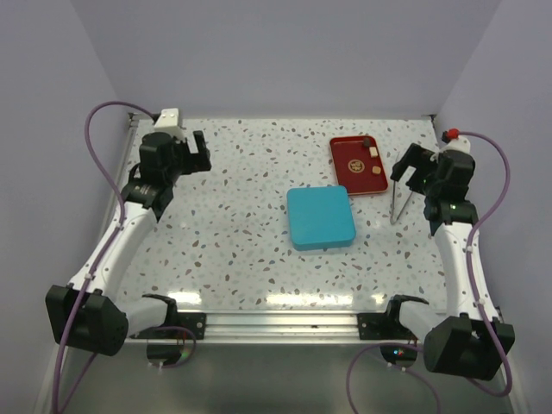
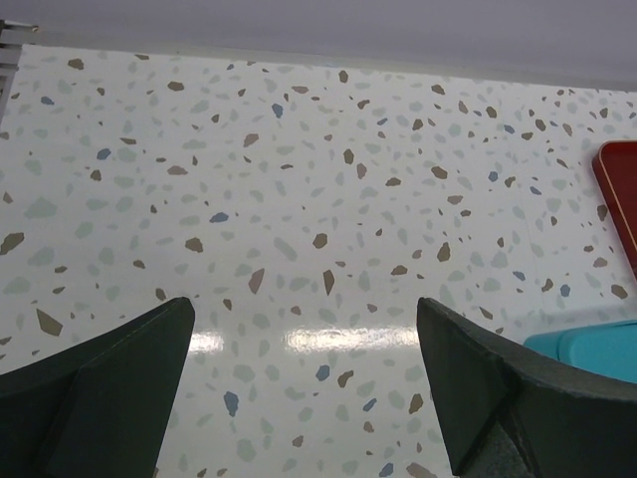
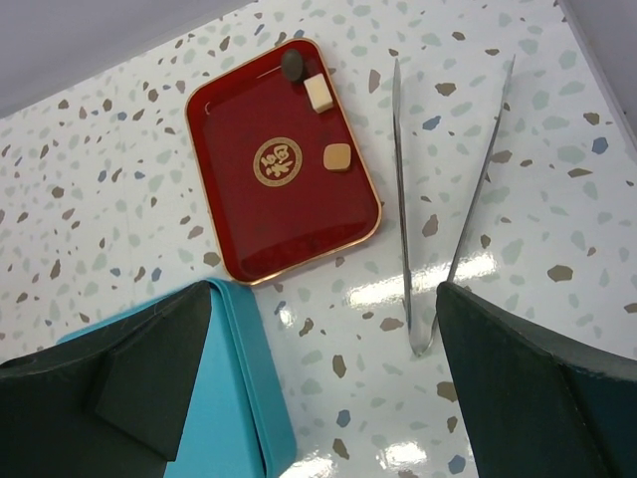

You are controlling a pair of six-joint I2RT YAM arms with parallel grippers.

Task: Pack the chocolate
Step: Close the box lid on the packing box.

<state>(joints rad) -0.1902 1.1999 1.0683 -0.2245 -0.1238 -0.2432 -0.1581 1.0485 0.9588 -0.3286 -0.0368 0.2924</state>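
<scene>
Three pieces of chocolate lie on the red tray (image 3: 249, 219): a dark round one (image 3: 293, 65), a cream square (image 3: 318, 93) and a light brown square (image 3: 338, 156). From above, the tray (image 1: 354, 177) sits at the back right, and the closed teal box (image 1: 321, 217) is in the middle of the table. My right gripper (image 3: 323, 319) hangs open over the bare table near the metal tongs (image 3: 402, 199), holding nothing. My left gripper (image 2: 304, 319) is open above the table at the far left (image 1: 198, 153), well away from the chocolate.
The tongs (image 1: 396, 203) lie right of the tray, legs spread, near the right gripper (image 1: 405, 166). The left wrist view catches only a tray corner (image 2: 622, 199) and a box corner (image 2: 587, 349). Grey walls close off the table's back and sides.
</scene>
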